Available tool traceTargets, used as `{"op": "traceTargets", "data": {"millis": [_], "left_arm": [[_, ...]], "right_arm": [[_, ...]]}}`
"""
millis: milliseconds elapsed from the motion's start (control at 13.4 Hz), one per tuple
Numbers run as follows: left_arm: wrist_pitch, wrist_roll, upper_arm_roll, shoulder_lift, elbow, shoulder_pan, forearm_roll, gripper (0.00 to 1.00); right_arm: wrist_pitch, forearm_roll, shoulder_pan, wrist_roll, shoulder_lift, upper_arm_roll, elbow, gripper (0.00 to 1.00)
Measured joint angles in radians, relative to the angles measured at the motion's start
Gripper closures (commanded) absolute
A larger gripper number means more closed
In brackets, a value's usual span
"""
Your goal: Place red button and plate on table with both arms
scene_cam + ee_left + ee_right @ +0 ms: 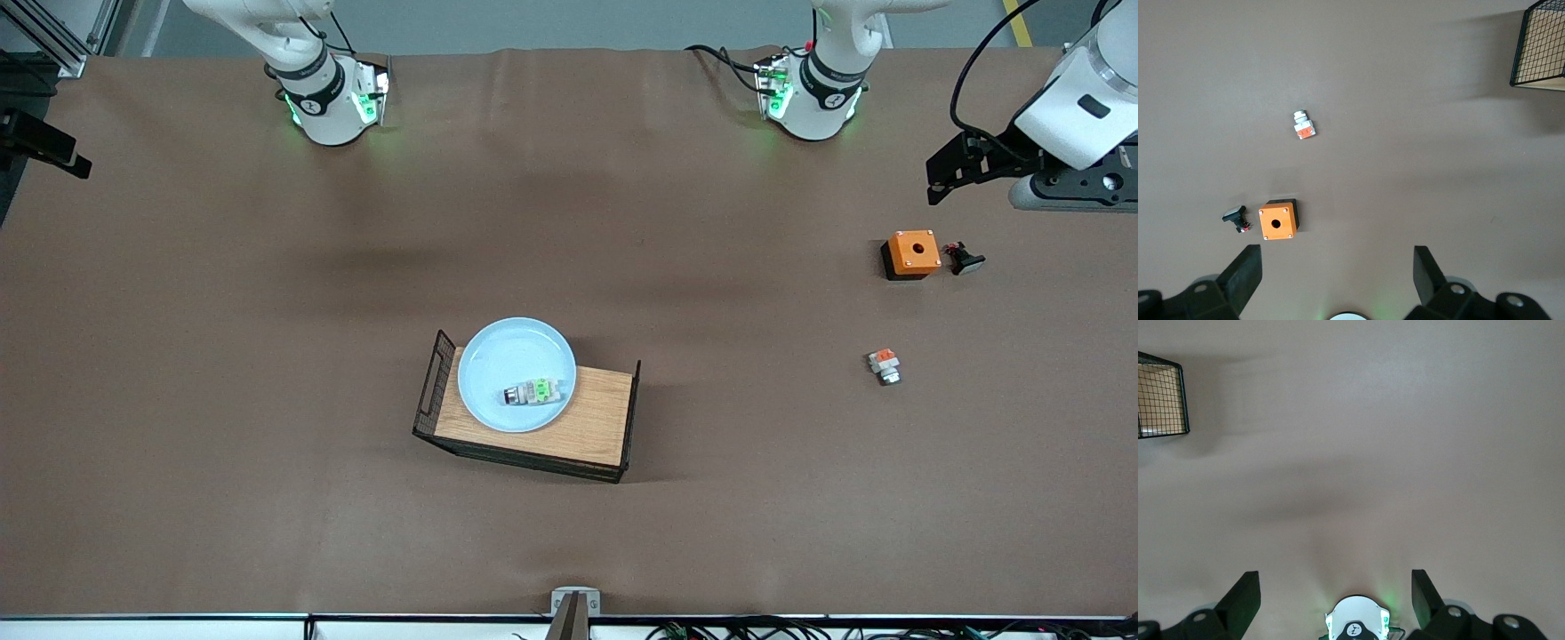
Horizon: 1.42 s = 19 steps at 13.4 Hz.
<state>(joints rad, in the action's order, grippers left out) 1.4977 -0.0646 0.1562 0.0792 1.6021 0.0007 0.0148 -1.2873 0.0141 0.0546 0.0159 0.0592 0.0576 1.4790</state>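
Observation:
The red button, a tiny white-and-silver part with a green middle, lies on its side in the plate. The pale blue plate rests on a wood-topped black wire tray in the middle of the brown table. Both grippers show in the front view. My left gripper hangs open and empty high over bare cloth near the left arm's base. My right gripper is likewise open and empty, high over the cloth by the right arm's base. Only a corner of the tray reaches either wrist view.
Toward the left arm's end of the table stand an orange box, a small black part beside it, and an orange-red-topped part nearer the front camera. A white arm piece with a black gripper juts in there.

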Motion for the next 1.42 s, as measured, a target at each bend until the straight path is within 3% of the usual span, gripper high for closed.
{"op": "traceTargets", "data": {"millis": [895, 1417], "left_arm": [[0.017, -0.008, 0.0, -0.013, 0.0, 0.0, -0.04, 0.0], [0.026, -0.352, 0.004, -0.037, -0.006, -0.008, -0.16, 0.0]], "right_arm": [[0.0, 0.0, 0.0, 0.0, 0.0, 0.0, 0.0, 0.0], [0.0, 0.0, 0.0, 0.0, 0.0, 0.0, 0.0, 0.0]]}}
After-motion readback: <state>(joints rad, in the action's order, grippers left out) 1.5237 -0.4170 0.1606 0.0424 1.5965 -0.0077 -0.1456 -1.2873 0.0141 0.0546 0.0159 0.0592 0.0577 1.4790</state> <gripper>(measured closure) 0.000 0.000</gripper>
